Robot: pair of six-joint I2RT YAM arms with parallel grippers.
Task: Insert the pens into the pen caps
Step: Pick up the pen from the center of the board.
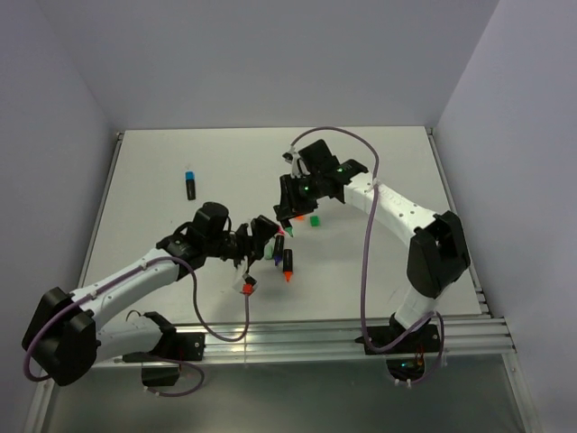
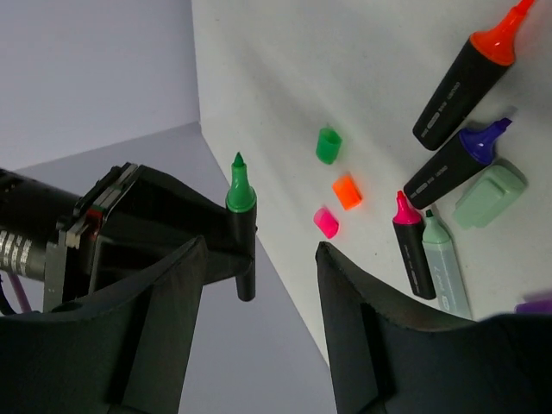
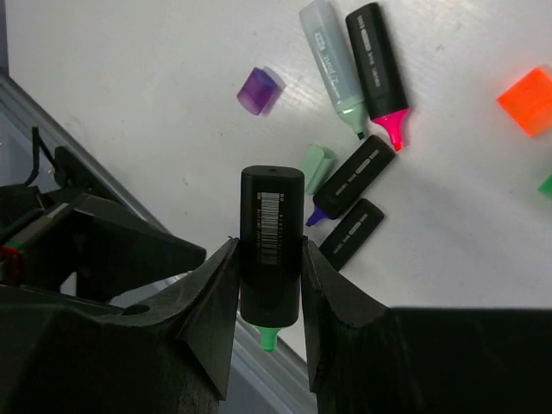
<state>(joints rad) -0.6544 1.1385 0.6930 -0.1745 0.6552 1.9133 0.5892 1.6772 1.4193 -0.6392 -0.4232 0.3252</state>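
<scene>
The green pen (image 3: 271,216) is clamped by its black barrel between the fingers of the right gripper (image 3: 269,285), and its chisel tip is bared. It is held off the table (image 2: 345,69), facing the left gripper (image 2: 259,259). The left fingers (image 2: 172,293) are spread wide and nothing is held between them.

Places are given from the pink pen (image 2: 412,246), which lies uncapped on the table.
- A pale mint pen (image 2: 447,267) is laid right alongside it, and a mint cap (image 2: 490,197) lies just beyond.
- The purple pen (image 2: 453,164) is found near its tip, with the orange pen (image 2: 466,82) past that.
- On the other side of the tip, the pink cap (image 2: 326,222) lies near. The orange cap (image 2: 347,191) and green cap (image 2: 328,145) are strung out farther along.
- The purple cap (image 3: 259,89) is seen across the mint pen.
- The blue pen (image 1: 190,183) lies well apart, toward the far left of the table.

The blue pen appears to be already capped, though this cannot be confirmed from above. Every other pen is seen bare, so most of the task is judged to be left. The green cap has not been picked up.

The barrels are flat-sided, smooth matt black plastic with printed labels, except the mint pen's, which is pale. The caps are short, blocky and slightly translucent, and the table is a plain white sheet.
</scene>
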